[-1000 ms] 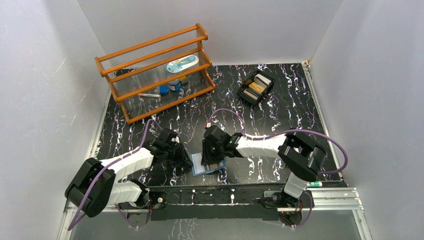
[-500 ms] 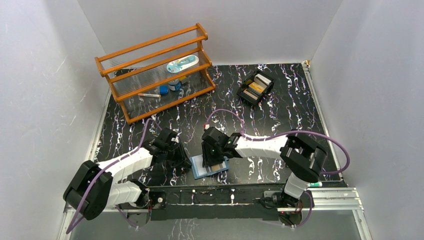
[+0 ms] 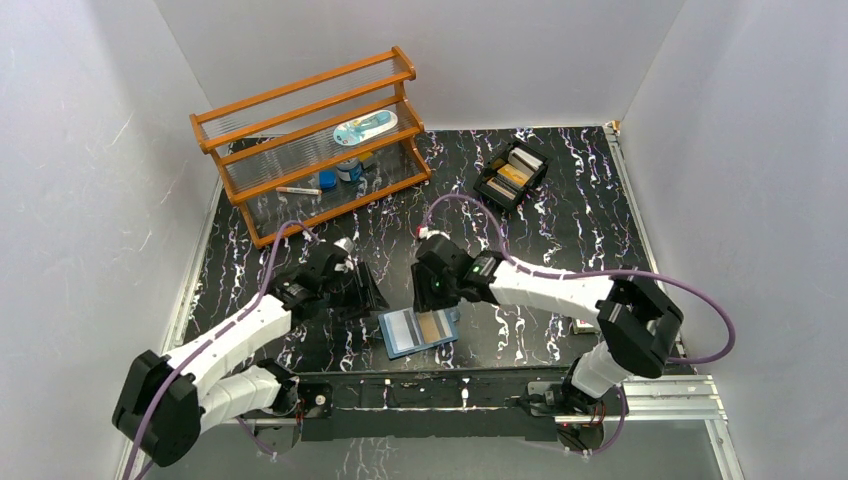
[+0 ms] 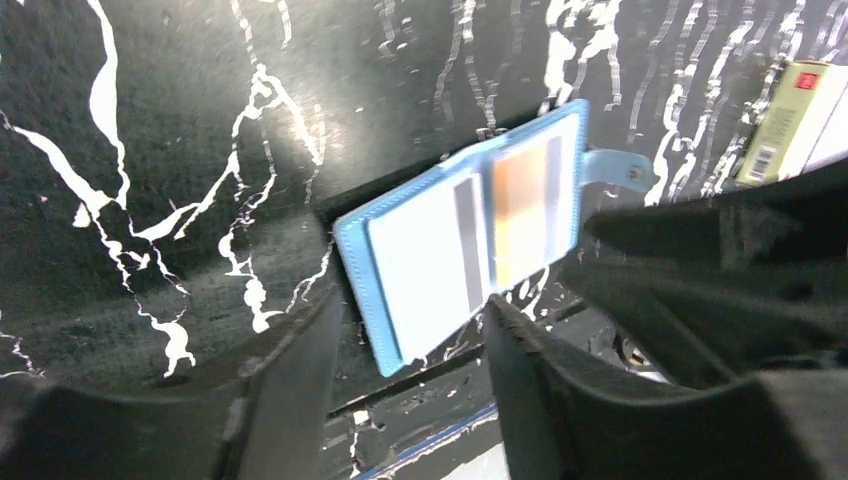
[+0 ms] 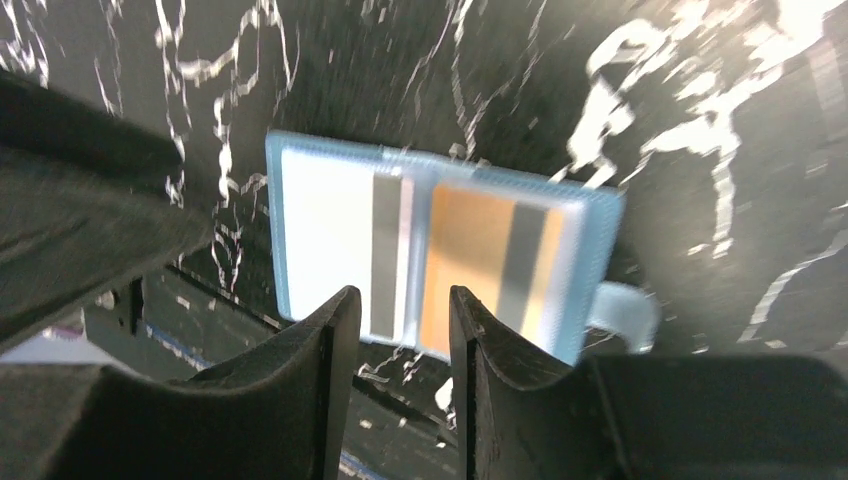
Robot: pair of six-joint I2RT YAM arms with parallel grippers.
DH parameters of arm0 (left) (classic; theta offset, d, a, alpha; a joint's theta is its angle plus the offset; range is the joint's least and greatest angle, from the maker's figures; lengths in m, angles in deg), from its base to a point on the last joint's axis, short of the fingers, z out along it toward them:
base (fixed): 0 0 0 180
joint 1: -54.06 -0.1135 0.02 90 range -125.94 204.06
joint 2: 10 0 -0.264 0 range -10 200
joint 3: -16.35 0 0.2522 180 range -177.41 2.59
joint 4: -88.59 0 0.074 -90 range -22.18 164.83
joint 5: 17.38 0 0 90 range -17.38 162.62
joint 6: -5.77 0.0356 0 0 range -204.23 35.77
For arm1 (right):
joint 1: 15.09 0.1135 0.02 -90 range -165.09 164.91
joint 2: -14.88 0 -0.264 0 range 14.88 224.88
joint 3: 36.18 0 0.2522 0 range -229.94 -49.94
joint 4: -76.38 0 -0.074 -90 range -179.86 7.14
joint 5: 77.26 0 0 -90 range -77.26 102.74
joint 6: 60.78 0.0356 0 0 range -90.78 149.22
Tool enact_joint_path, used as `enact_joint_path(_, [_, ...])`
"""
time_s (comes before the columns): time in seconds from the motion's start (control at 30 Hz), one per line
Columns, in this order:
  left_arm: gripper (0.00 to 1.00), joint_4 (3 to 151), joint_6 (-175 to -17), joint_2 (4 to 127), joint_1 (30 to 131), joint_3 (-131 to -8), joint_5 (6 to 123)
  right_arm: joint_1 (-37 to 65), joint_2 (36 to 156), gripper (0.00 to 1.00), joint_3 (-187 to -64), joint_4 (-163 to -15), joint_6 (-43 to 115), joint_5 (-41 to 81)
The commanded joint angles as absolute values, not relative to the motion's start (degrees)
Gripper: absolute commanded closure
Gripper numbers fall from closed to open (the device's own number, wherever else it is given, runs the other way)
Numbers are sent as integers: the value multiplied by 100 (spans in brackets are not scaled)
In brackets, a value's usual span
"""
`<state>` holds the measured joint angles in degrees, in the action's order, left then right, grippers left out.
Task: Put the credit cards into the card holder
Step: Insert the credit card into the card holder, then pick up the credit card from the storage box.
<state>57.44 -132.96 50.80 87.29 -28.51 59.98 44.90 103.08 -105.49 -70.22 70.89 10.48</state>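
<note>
Top external view: you see card holder (image 3: 420, 331) lying open flat at table's (image 3: 560, 230) 6 o'clock, near front edge. Pale card (image 3: 401, 330) in its left half, orange-gold card (image 3: 435, 325) in right half. Your left gripper (image 3: 365, 292) hangs at holder's 10 o'clock, right gripper (image 3: 432, 292) at 12 o'clock. Both jaws parted, gripping nothing. Black tray (image 3: 512, 172) at 1 o'clock.

Credit cards (image 3: 435, 325) lie in the card holder (image 3: 390, 346) on the table (image 3: 560, 220).
</note>
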Motion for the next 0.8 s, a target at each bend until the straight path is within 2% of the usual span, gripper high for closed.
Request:
enact_joint_path(0.0, [42, 5183, -12828, 4614, 8741, -3492, 6286, 3938, 10021, 53, -11221, -6612, 6287, 444])
enact_joint_path(0.17, [28, 4706, -12347, 4360, 8743, -4094, 6539, 3030, 10162, 52, -11818, -6494, 4937, 46])
enact_joint_path(0.3, [18, 4427, -11919, 4319, 8740, -4458, 6633, 2504, 10501, 50, -12477, -6440, 3801, -801])
enact_joint_path(0.4, [2, 4241, -11629, 4359, 8745, -4597, 6714, 2084, 10807, 50, -12848, -6827, 2912, -1304])
enact_joint_path(0.77, [1, 4168, -11140, 3997, 8738, -4294, 6954, 770, 12782, 55, -14408, -7711, 543, -1631])
